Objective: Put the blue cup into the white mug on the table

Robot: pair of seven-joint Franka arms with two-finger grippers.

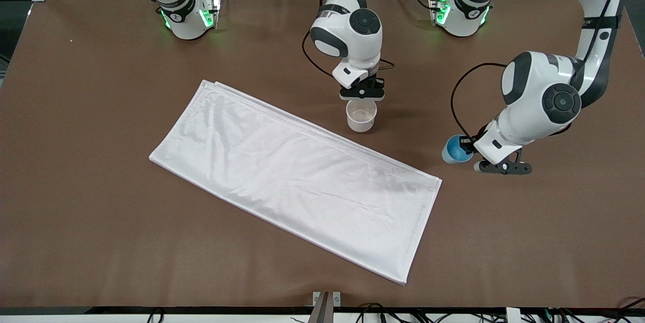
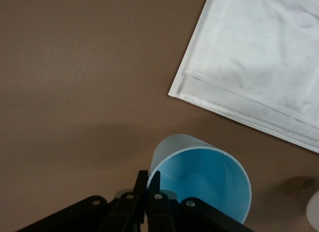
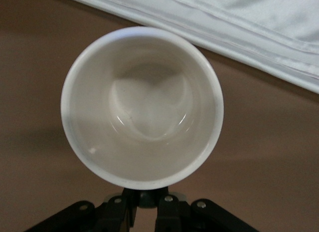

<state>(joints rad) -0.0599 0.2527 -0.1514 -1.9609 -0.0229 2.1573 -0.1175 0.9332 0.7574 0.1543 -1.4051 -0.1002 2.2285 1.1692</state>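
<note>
Cup-to-mug relation: my left gripper (image 2: 144, 189) pinches blue cup (image 1: 455, 149) rim; white mug (image 1: 361, 115) (right gripper (image 3: 144, 198) clamping its handle) sits toward right arm's end.

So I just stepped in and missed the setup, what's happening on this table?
Two arms each hold a piece. The left gripper is shut on the blue cup by its wall, toward the left arm's end of the table. The right gripper holds the white mug by its handle, beside a white cloth. The mug is empty.
</note>
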